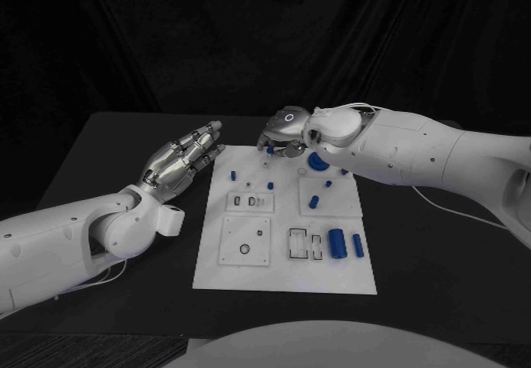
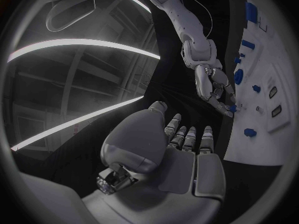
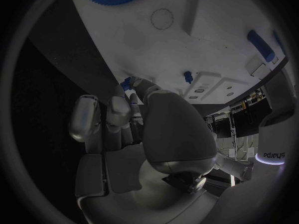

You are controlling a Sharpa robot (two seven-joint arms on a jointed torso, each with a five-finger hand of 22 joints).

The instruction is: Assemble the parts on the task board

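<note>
Right hand (image 1: 283, 138) curled over the task board's (image 1: 285, 277) far edge, fingertips pinching a small blue part (image 1: 269, 150). Left hand (image 1: 184, 157) beside the board, fingers straight, slightly apart, holding nothing.

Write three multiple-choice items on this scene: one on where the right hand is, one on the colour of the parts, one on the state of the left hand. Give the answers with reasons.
1. Where is the right hand?
A. At the far end of the task board
B. Off the table's near edge
C. Resting on the left arm

2. What colour are the parts, such as the large cylinder near the board's near end?
A. Red
B. Blue
C. Yellow

3. In what state is the left hand?
A. Gripping a part
C. Pressing flat on the board
B. Holding nothing, fingers extended, beside the board

Answers:
1. A: the head view shows the right hand over the board's far end, fingers pointing down.
2. B: the cylinder and the other pieces on the board are blue.
3. B: the left hand lies off the board's left edge with nothing in it.
</note>
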